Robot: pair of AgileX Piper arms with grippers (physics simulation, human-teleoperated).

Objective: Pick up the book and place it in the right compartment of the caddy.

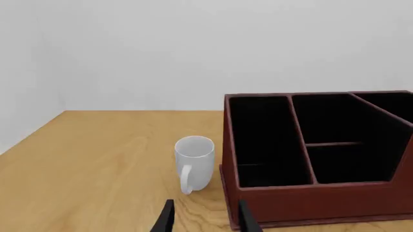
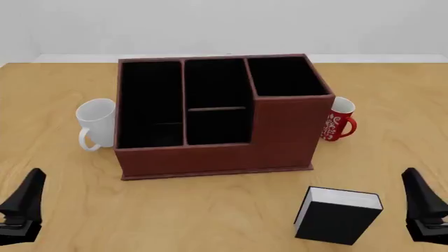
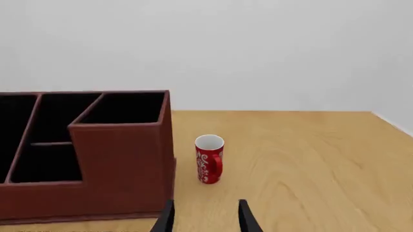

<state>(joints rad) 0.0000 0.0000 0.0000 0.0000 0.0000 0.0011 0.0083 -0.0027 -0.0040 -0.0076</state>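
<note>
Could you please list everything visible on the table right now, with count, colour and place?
caddy: one, reddish-brown with black inside, middle of the table.
book: one, black with white page edges, standing upright near the front, right of centre.
white mug: one, left of the caddy.
red mug: one, red with white pattern, right of the caddy.
table: one, light wood.
left gripper: black, open, front left.
right gripper: black, open, front right.

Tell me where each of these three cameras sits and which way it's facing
Front: above and behind the arms, looking down at caddy and book; both grippers at the bottom corners.
Left wrist: behind the left gripper, facing white mug.
Right wrist: behind the right gripper, facing red mug.
All three share the caddy.
</note>
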